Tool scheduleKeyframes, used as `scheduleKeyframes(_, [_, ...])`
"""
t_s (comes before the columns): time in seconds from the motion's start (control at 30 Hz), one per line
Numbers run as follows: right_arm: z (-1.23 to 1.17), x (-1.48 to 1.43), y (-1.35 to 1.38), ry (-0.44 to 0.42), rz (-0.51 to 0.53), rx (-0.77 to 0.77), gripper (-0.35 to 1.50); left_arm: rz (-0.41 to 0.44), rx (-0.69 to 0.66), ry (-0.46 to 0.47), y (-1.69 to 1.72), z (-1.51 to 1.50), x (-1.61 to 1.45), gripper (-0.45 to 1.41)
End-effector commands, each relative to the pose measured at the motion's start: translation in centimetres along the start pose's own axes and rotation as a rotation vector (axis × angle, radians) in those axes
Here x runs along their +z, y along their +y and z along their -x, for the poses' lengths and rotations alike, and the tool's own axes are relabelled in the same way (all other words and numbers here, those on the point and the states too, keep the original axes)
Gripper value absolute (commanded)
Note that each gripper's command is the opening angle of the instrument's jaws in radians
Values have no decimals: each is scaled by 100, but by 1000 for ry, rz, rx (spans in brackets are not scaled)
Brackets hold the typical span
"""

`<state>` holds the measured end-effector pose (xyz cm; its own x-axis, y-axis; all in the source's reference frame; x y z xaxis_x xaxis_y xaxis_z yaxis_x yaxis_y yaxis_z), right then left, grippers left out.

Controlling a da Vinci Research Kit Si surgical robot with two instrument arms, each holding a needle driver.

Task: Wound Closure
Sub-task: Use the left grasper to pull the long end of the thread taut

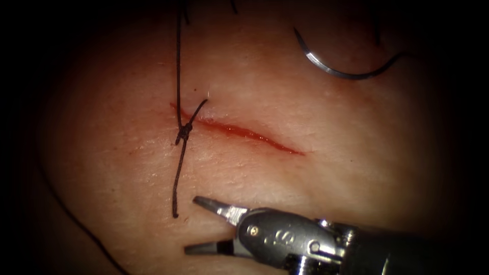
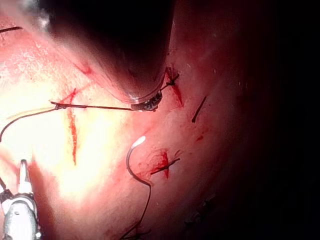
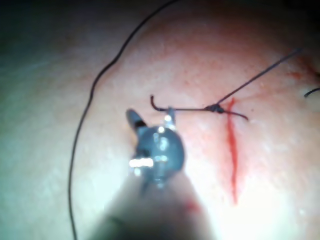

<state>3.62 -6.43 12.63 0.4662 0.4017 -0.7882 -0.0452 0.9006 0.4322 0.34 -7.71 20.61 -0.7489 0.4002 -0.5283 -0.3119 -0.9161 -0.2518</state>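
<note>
A tied knot [image 1: 183,132] sits at the left end of the red cut [image 1: 244,133] in the tissue [image 1: 316,178]. From the knot a taut thread [image 1: 178,61] runs straight up and away; in the left wrist view this thread [image 2: 95,106] ends at my left tool's tip [image 2: 146,104], which is shut on it. A short tail [image 1: 178,173] hangs toward the front. My right tool [image 1: 191,224] stands open just in front of the tail's end, holding nothing; its jaws [image 3: 150,117] are spread beside the tail's tip. The curved needle [image 1: 336,69] lies free on the tissue at the far right, not in the tissue.
A slack length of thread [image 1: 76,219] curves along the tissue's left front edge. Thread trails from the needle's rear end [image 1: 395,57]. In the left wrist view, other short cuts with stitches [image 2: 172,82] lie near the needle [image 2: 131,162].
</note>
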Motion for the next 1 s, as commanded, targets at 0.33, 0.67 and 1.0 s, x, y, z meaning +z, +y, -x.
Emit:
scheduleKeyframes(0.33, [2,-48,86,25,119,73,131,28,-1,30,21,-3,-8,-45])
scheduleKeyframes(0.67, [13,49,151,132,219,246,146,56,-5,49,39,-8,-23,-45])
scheduleKeyframes(1.0, [30,95,157,159,173,289,146,72,-5,46,48,-11,-44,-45])
